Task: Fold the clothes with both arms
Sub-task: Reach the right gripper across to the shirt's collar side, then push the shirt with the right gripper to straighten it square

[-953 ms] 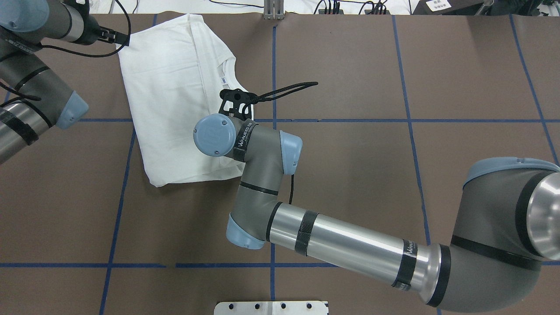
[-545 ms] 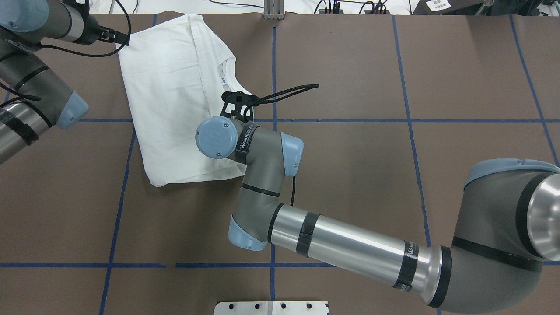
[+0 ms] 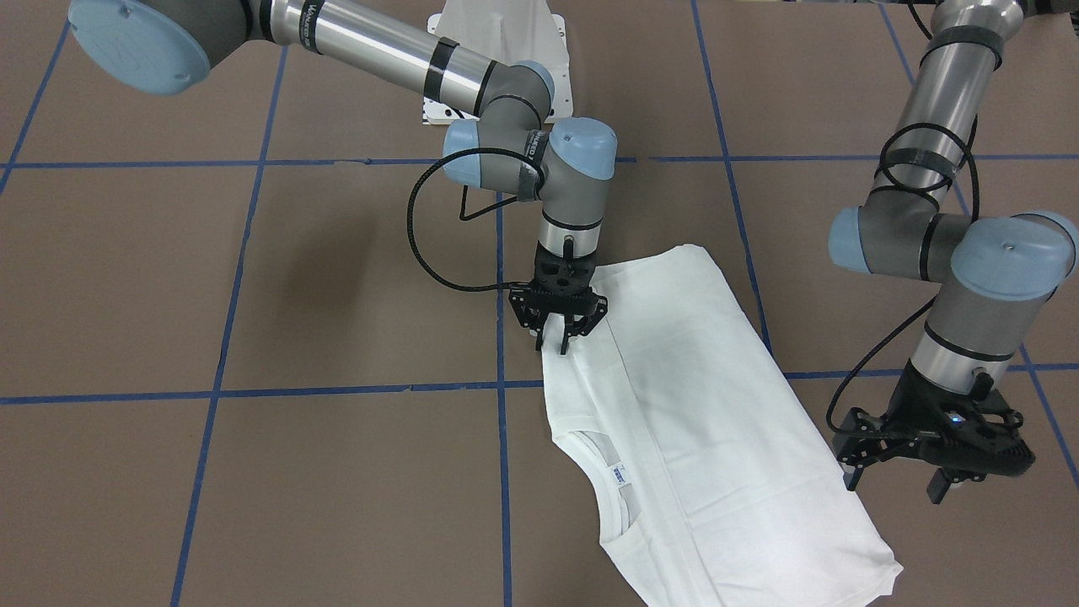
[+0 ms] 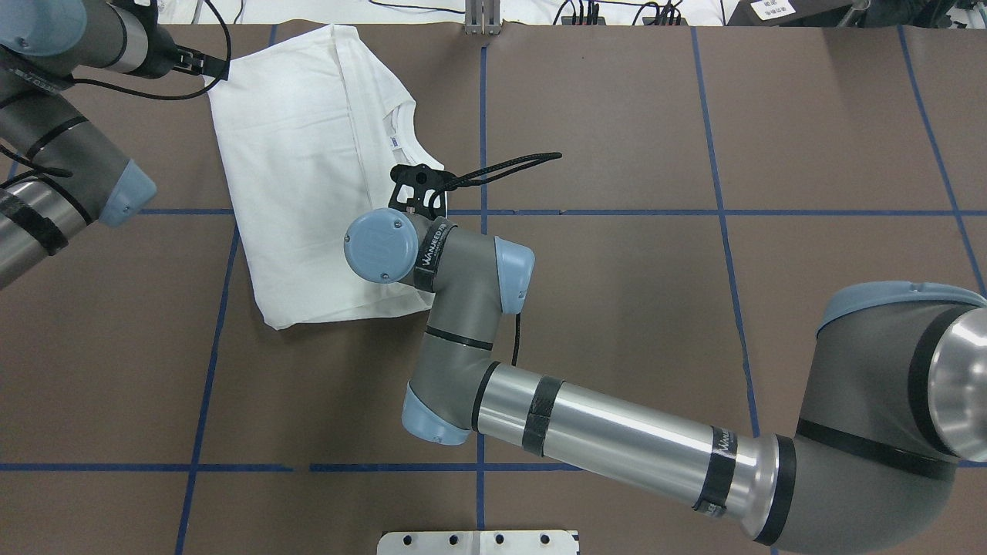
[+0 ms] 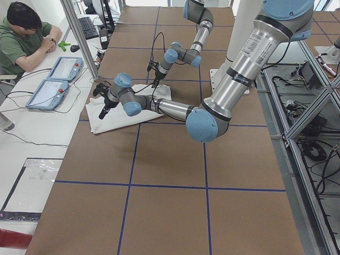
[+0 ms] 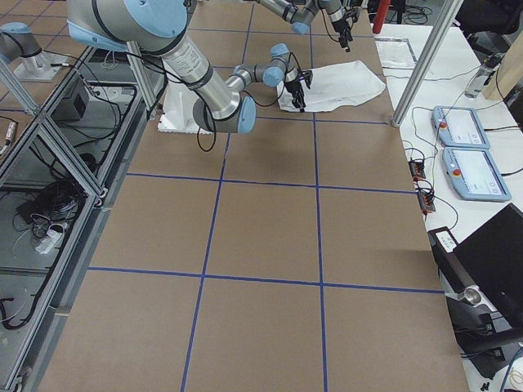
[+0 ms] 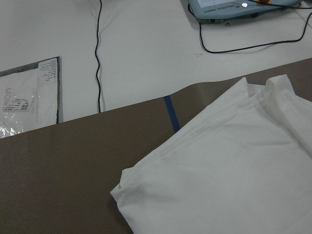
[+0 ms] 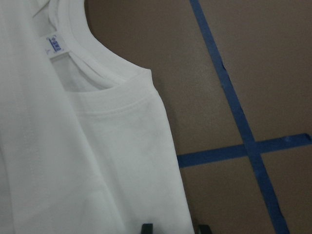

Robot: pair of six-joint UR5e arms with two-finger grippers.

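Note:
The white shirt (image 3: pixel 700 421) (image 4: pixel 301 177) lies folded lengthwise on the brown table, collar and tag (image 3: pixel 620 476) (image 8: pixel 53 44) toward the middle. My right gripper (image 3: pixel 555 339) (image 8: pixel 175 228) stands low over the shoulder edge beside the collar. Its fingers are narrowly open, one over the cloth and one over the table. My left gripper (image 3: pixel 892 482) (image 4: pixel 207 68) hovers open just off the shirt's far hem corner (image 7: pixel 122 187), touching nothing. No fingers show in the left wrist view.
Blue tape lines (image 4: pixel 482 116) cross the table. A black cable loop (image 3: pixel 417 244) hangs from the right wrist. The white pedestal base (image 3: pixel 506 34) is behind the shirt. A person (image 5: pixel 21 37) sits at a side desk with two pendants (image 5: pixel 53 79).
The right wrist and gripper have crept a little toward the robot along the shirt's shoulder edge. The shirt and the left arm have not moved.

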